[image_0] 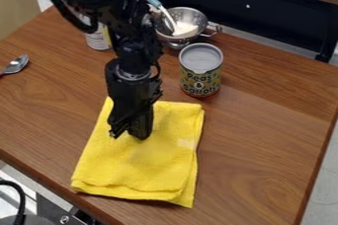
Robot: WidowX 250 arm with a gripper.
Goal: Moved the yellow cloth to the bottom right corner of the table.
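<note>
The black gripper (129, 132) hangs from the top of the camera view over the upper middle of the yellow cloth (142, 165), its tips low at the cloth. Whether it holds any fabric cannot be told. Folded flat into a rough rectangle, the cloth lies on the brown wooden table (264, 155), left of centre, with its lower edge near the table's front edge. The arm hides part of the cloth's top edge.
A tin can (200, 73) stands just beyond the cloth's upper right corner. Behind it sits a metal colander (187, 18) with a blue-handled utensil (153, 1). Another can (99, 39) is partly behind the arm; a spoon (16, 64) lies far left.
</note>
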